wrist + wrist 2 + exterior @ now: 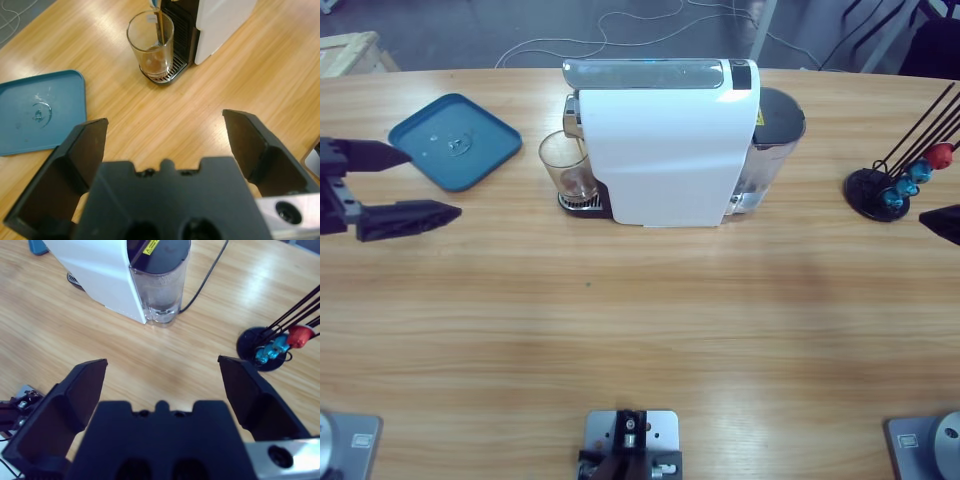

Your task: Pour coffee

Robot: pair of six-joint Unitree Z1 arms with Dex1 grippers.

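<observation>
While apart — coffee [154, 64], left gripper [165, 140]

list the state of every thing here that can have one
glass: upright on the machine's drip tray, a stream of coffee running into it, shallow layer at the bottom
coffee machine: upright, dispensing
blue tray: flat on the table, nothing on it
capsule stand: upright, red and blue capsules on it
left gripper: open, holding nothing
right gripper: open, holding nothing
</observation>
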